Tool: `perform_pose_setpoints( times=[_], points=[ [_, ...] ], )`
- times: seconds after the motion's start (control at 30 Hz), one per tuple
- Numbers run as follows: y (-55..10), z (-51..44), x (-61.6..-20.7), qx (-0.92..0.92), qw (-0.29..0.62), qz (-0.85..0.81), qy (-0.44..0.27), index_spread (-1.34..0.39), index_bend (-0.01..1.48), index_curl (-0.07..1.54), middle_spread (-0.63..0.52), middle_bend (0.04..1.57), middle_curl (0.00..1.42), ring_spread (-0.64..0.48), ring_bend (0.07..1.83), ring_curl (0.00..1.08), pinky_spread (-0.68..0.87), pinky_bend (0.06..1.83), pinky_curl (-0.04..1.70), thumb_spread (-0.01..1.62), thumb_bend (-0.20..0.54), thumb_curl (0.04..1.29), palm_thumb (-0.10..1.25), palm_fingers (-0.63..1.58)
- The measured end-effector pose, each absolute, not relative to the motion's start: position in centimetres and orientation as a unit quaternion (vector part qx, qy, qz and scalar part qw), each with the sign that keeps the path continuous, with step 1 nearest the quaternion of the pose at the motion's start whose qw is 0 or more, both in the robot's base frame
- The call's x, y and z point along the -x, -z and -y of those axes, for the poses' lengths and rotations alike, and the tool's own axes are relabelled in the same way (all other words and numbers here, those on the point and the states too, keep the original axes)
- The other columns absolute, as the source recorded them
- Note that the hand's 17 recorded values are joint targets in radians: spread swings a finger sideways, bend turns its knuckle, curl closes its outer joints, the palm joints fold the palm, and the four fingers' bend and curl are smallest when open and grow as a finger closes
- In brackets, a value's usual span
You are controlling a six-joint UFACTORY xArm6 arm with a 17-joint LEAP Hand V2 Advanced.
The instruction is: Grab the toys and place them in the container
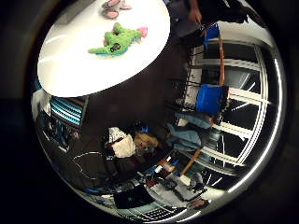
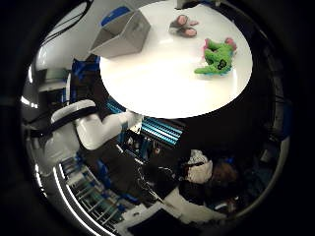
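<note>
White arm segments [image 2: 86, 129] show closest, beside the round white table [image 2: 162, 88]; the hand itself is out of sight, so whether its fingers are spread or curled I cannot tell; on the table lies a green plush toy [image 2: 218, 58], a grey and pink plush toy [image 2: 182, 26] near it, and a grey container [image 2: 121, 34] well apart at the table's edge.

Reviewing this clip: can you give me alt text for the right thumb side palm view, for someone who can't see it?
A round white table holds a green plush toy, a smaller grey and pink plush toy and an empty grey container, all apart from one another and seen from a distance. The white robot arm reaches in beside the table.
</note>
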State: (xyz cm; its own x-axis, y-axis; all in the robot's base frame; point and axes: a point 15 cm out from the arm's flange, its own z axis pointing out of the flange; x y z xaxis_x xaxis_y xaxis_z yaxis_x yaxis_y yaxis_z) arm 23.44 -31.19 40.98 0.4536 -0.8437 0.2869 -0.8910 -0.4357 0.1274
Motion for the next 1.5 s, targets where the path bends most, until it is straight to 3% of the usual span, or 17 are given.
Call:
perform_pose_setpoints(
  times=[0.2, 0.7, 1.5],
  points=[
    [-37.7, 33.9, -26.4, -0.85, 0.122, 0.507, -0.072, -0.39, 0.15, 0.26, 0.07, 0.19, 0.32, 0.2, 0.31, 0.25, 0.39, 0.49, 0.3, 0.98, -0.016, 0.3, 0.47, 0.0],
    [-38.1, 41.1, -32.8, -0.854, 0.19, 0.453, -0.169, -0.39, 0.14, 0.23, 0.09, 0.19, 0.32, 0.21, 0.3, 0.26, 0.38, 0.48, 0.31, 0.96, -0.028, 0.31, 0.52, -0.02],
    [-27.2, 41.6, -39.8, -0.859, 0.109, 0.471, -0.168, -0.39, 0.15, 0.23, 0.03, 0.19, 0.32, 0.17, 0.34, 0.27, 0.36, 0.5, 0.31, 0.96, -0.029, 0.3, 0.49, -0.01]
  ],
)
